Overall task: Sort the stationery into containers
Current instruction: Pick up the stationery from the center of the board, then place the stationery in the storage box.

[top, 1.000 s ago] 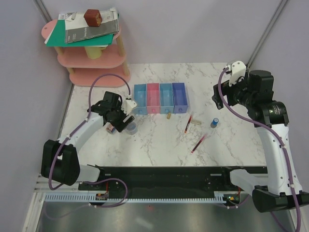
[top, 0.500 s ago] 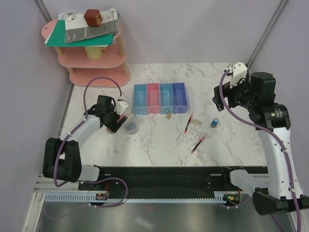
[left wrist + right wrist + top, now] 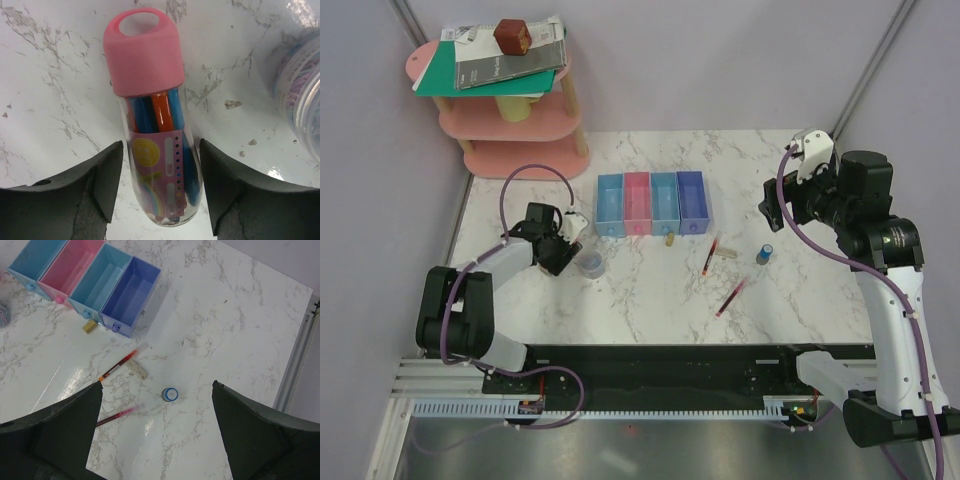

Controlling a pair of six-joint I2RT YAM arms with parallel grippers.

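Note:
My left gripper (image 3: 563, 250) (image 3: 161, 145) is open, its jaws straddling the lower end of the pink-capped tube (image 3: 152, 125), which lies on the table. The round clear piece (image 3: 590, 263) (image 3: 302, 95) sits just right of it. The four joined bins (image 3: 650, 203) (image 3: 85, 282) look empty. Two red pens (image 3: 709, 256) (image 3: 732, 297), a tan eraser (image 3: 669, 240) (image 3: 727, 252) and the blue cylinder (image 3: 763, 254) (image 3: 170, 394) lie right of the bins, another tan piece just in front of them. My right gripper (image 3: 775, 205) (image 3: 157, 382) is wide open, high above the cylinder.
A pink tiered shelf (image 3: 510, 125) with books and a brown cube (image 3: 512, 36) stands at the back left. The table's right edge (image 3: 295, 355) is well away from the cylinder.
My left gripper has pulled back to the left and turned, and now its jaws stand on either side of the tube. The right arm has barely moved.

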